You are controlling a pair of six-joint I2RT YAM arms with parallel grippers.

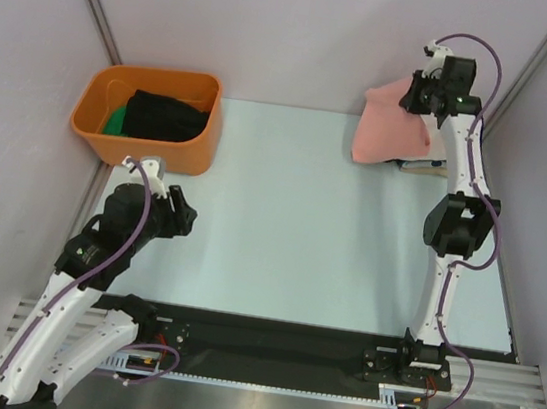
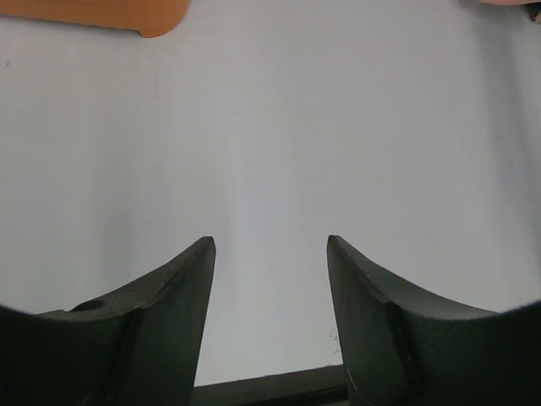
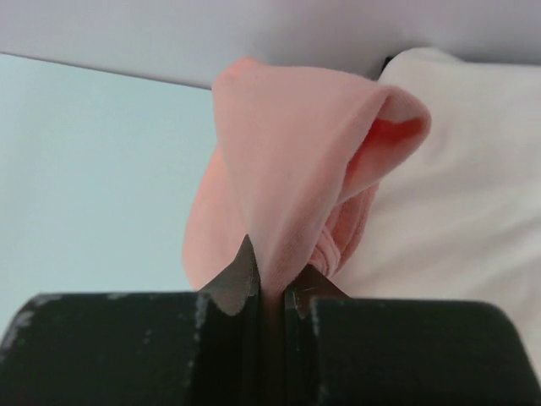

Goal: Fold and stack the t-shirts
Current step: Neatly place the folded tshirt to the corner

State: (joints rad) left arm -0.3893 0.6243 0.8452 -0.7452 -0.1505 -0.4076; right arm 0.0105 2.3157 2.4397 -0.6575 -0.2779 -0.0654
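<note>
The salmon-pink t-shirt (image 1: 390, 127) hangs at the far right of the table, pinched in my right gripper (image 1: 422, 91), which is shut on it and holds it above the stack. In the right wrist view the pink cloth (image 3: 292, 186) runs between the closed jaws of my right gripper (image 3: 272, 279), with a cream-white folded shirt (image 3: 456, 194) lying under it. Only a sliver of the stack (image 1: 422, 167) shows in the top view. My left gripper (image 1: 179, 214) is open and empty over bare table at the near left; its fingers (image 2: 173, 296) stand wide apart.
An orange plastic tub (image 1: 190, 148) stands at the far left with black cloth (image 1: 167, 116) and something green (image 1: 115, 123) inside. Its corner shows in the left wrist view (image 2: 144, 13). Walls close the table on three sides.
</note>
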